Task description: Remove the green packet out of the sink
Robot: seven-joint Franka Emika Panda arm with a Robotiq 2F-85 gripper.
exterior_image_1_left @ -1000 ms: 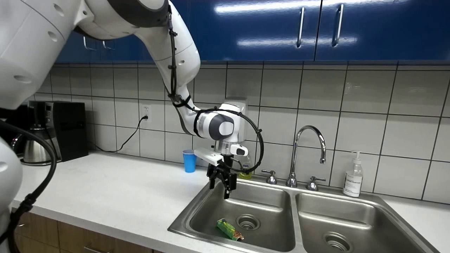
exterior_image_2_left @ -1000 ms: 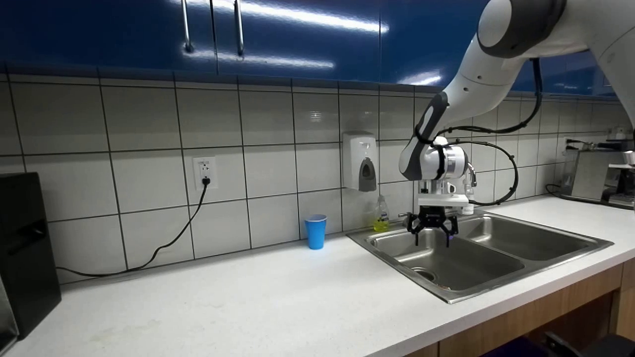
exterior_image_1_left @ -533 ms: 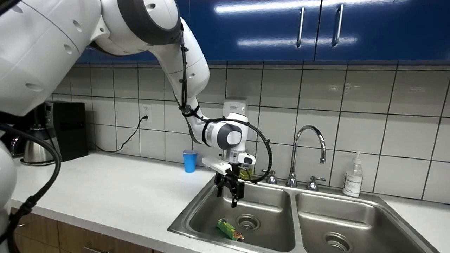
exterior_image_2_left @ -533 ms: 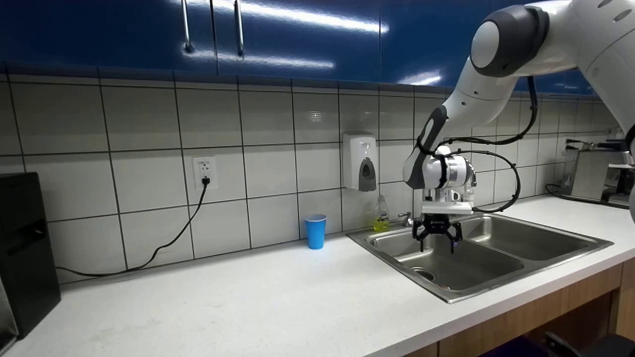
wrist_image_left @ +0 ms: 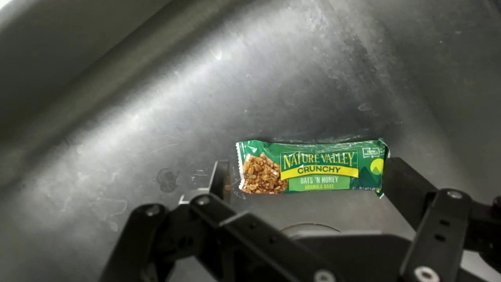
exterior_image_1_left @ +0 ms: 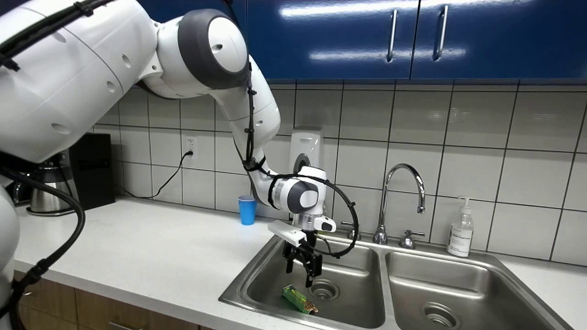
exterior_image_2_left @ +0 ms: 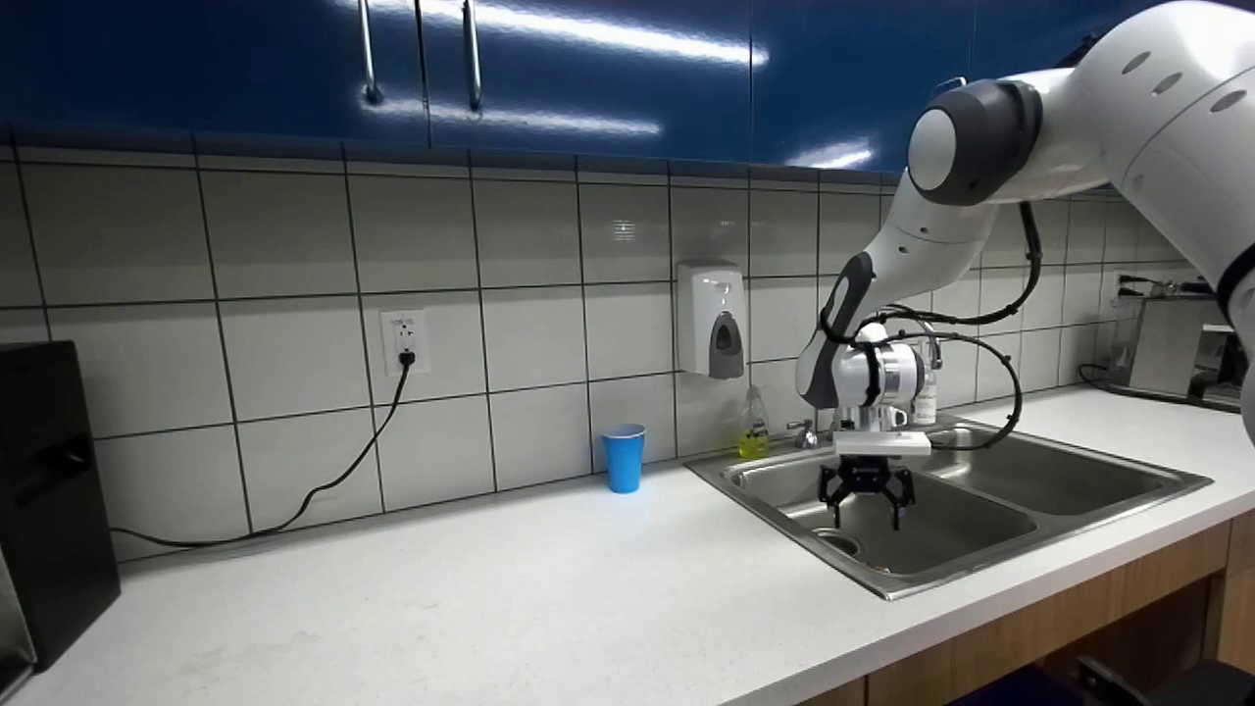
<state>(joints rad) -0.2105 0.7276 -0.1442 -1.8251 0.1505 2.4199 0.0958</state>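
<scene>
Green and crinkled, the packet (wrist_image_left: 313, 168) lies in the sink (exterior_image_1_left: 355, 293) below your parted jaws, its long axis running roughly along their closing line.

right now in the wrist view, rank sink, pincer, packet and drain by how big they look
Largest first:
1. sink, only partly in frame
2. pincer, looks big partly from nearness
3. packet
Unranked: drain, only an arc shows past the pincer, so I can't judge its size.
</scene>
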